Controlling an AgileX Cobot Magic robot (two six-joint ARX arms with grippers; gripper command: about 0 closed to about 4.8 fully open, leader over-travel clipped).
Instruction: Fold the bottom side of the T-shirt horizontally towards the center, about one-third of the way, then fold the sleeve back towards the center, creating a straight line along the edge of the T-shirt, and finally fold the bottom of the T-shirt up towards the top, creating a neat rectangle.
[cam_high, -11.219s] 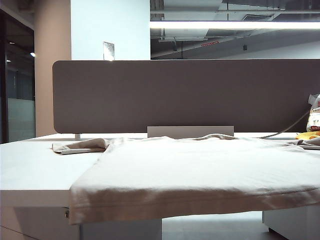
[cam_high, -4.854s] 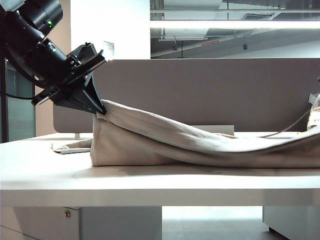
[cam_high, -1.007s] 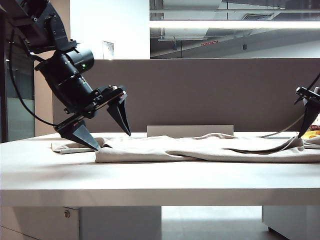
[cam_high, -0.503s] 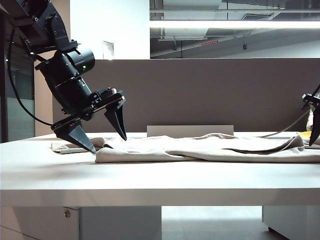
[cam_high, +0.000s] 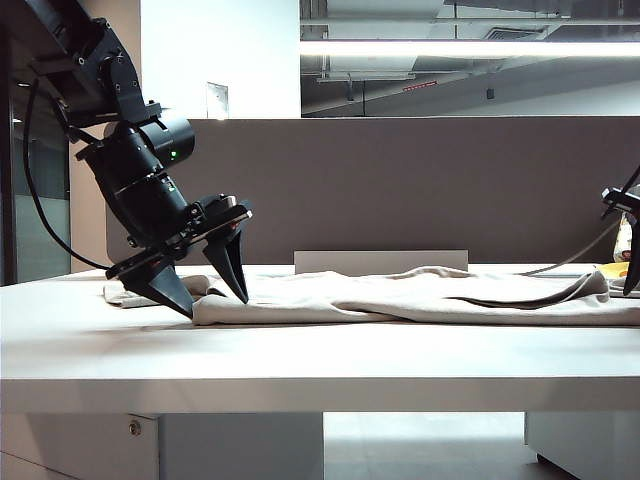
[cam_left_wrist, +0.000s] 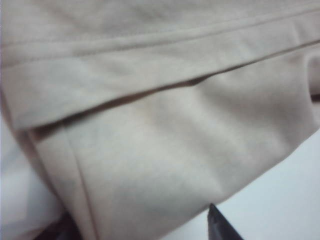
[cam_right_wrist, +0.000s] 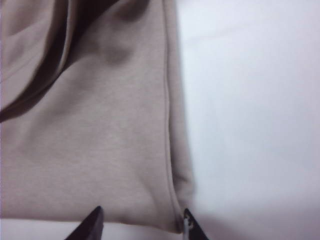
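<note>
Exterior view: the T-shirt (cam_high: 420, 298) lay on the white table (cam_high: 300, 370), already doubled over lengthwise into a long low band.
Left gripper (cam_high: 212, 293): you had it low at the band's left end, jaws apart, one tip outside the cloth by the sleeve (cam_high: 125, 292), the other at the folded layer's edge; nothing was clamped.
Left wrist view: the hemmed edge (cam_left_wrist: 150, 55) crossed the folded layer, and both dark tips showed, one at each side of the cloth's near corner.
Right gripper (cam_right_wrist: 140, 222): at the far right end, jaws parted astride the shirt's corner, by the stitched edge (cam_right_wrist: 167, 125); no cloth pinched.
Step in hand: judged to be taking both ends for the next fold.
Advice: you should have caught every layer before closing, matched both arms' height, and kept the edge straight.
</note>
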